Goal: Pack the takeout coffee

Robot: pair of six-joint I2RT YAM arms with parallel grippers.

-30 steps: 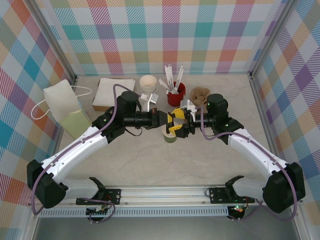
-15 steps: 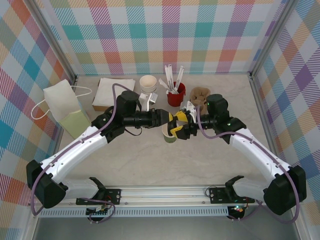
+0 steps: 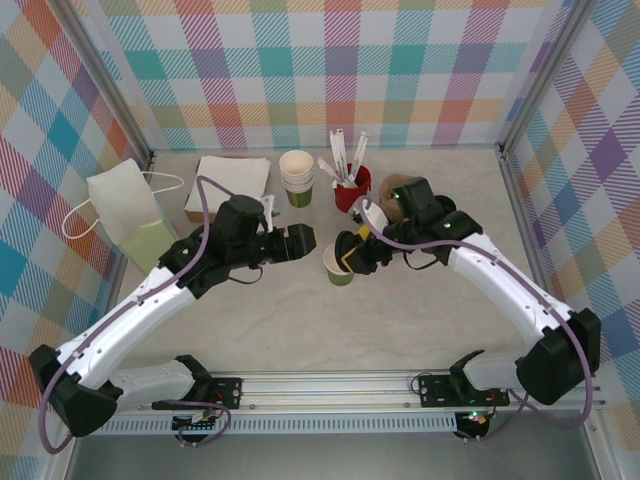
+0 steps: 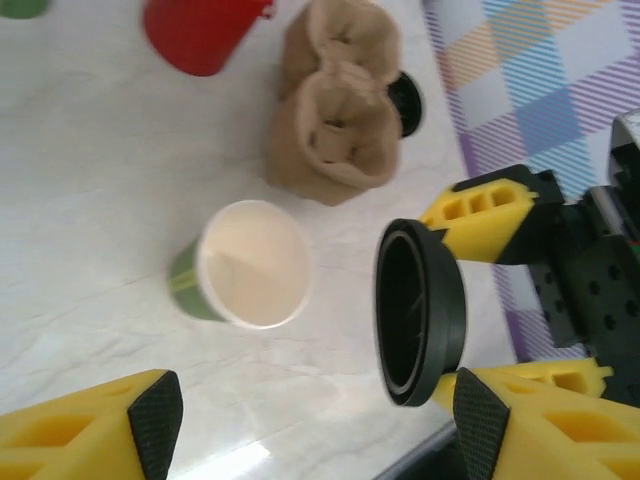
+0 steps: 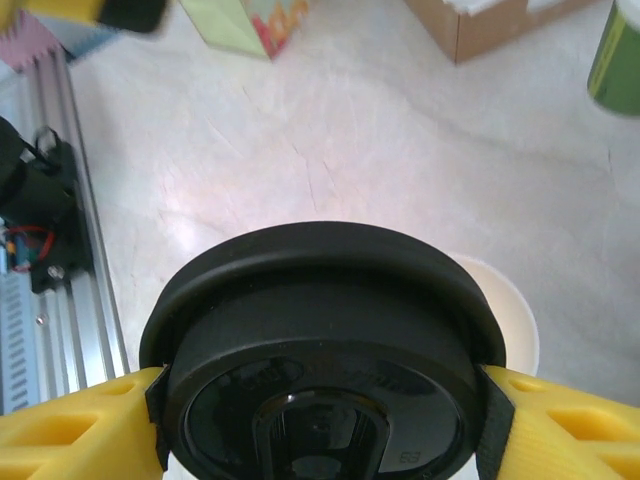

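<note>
Holding round black plastic lid [image 5: 320,340] tilted on edge, jaws clamped across it, right gripper [image 3: 352,252] hovers just beside small olive-green paper cup [image 3: 337,267], which stands lidless. Left gripper [image 3: 303,240], left of the cup, gapes wide, empty. Level lid, centre over rim, press evenly.

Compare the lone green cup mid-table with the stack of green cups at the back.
The lone cup is single; the stack is several cups nested, so taller. The lone cup stands mid-table; the stack stands by the red cup. Both are upright, lidless, green outside, cream inside.
</note>
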